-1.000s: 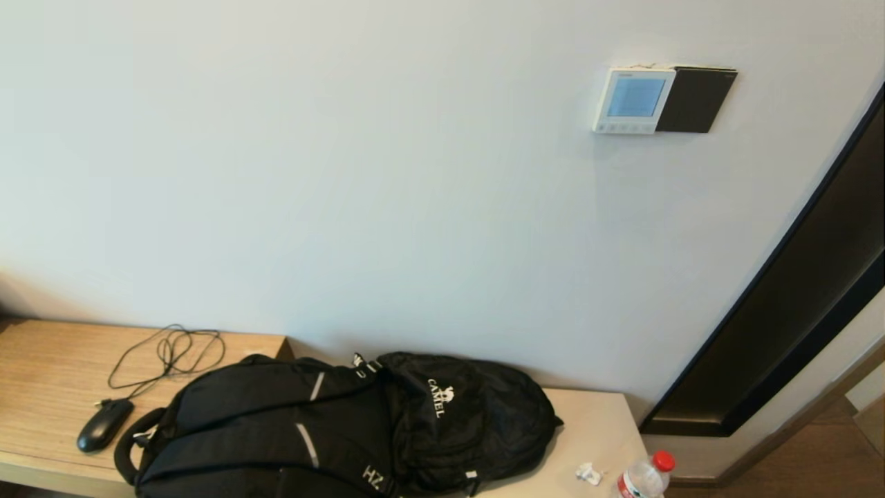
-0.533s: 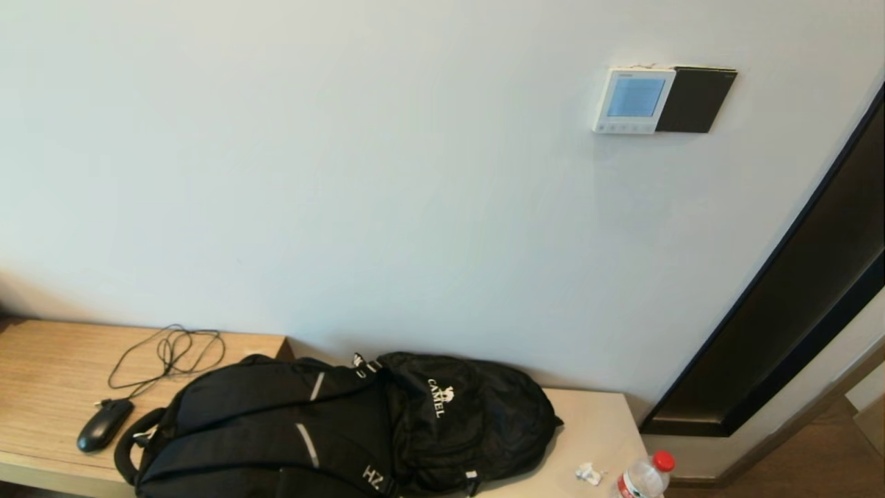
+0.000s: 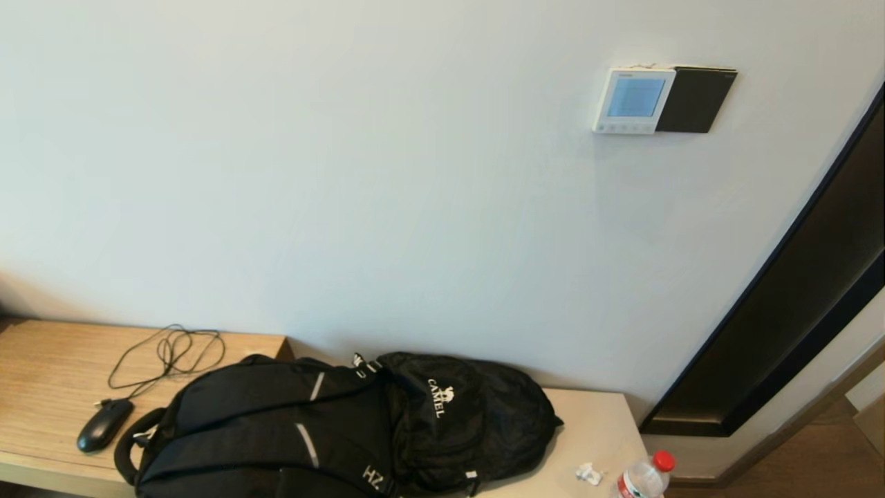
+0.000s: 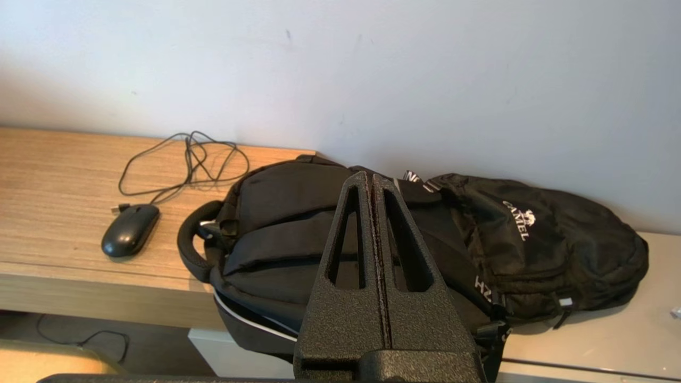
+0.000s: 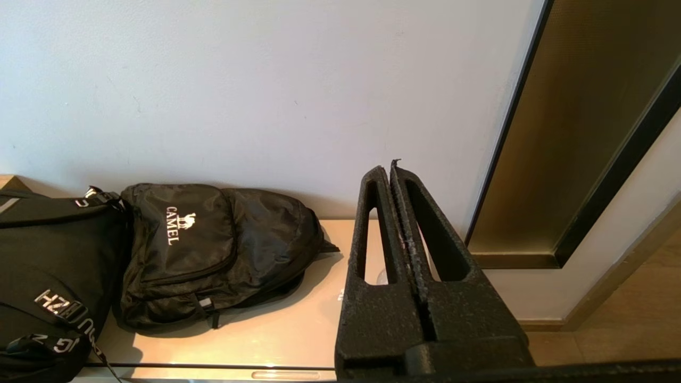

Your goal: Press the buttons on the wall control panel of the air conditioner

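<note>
The white wall control panel hangs high on the wall at the upper right, its pale-blue screen lit. Its row of tiny buttons runs along the bottom edge. Neither arm shows in the head view. My left gripper is shut and empty, low in front of the black backpack. My right gripper is shut and empty, low over the right end of the bench, near the wall. The panel is out of both wrist views.
A plain black plate adjoins the panel's right side. A black backpack, a mouse with its cable, a paper scrap and a bottle lie on the bench. A dark door frame stands at right.
</note>
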You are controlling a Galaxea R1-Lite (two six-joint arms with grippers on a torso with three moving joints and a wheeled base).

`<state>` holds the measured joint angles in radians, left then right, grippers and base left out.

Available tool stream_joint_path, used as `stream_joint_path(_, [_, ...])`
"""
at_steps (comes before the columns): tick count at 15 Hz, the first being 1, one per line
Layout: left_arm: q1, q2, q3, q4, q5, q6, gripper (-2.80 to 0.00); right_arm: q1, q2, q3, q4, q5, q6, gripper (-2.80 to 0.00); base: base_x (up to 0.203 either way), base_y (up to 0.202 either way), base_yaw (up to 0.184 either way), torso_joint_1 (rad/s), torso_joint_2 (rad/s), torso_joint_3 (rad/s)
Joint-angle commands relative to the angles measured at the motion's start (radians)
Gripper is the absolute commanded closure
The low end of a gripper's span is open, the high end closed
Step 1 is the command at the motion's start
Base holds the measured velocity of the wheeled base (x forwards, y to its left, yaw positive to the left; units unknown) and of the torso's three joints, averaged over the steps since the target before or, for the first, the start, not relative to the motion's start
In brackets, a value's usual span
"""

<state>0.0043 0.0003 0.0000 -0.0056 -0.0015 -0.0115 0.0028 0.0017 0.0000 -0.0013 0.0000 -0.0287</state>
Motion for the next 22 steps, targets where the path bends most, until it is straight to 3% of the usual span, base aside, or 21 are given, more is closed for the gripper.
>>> stream_joint_path(1, [0.000,-0.002,0.000,-0.001,0.000,-0.001,0.00,0.000,0.002,0.000,0.000,0.000,0.000,0.00,0.000,0.000,0.000,0.000,0.00,0.000])
stream_joint_path(22, [0.000,0.000,0.000,-0.001,0.000,-0.001,0.00,0.002,0.001,0.000,0.000,0.000,-0.002,0.00,0.000,0.000,0.000,0.000,0.00,0.000])
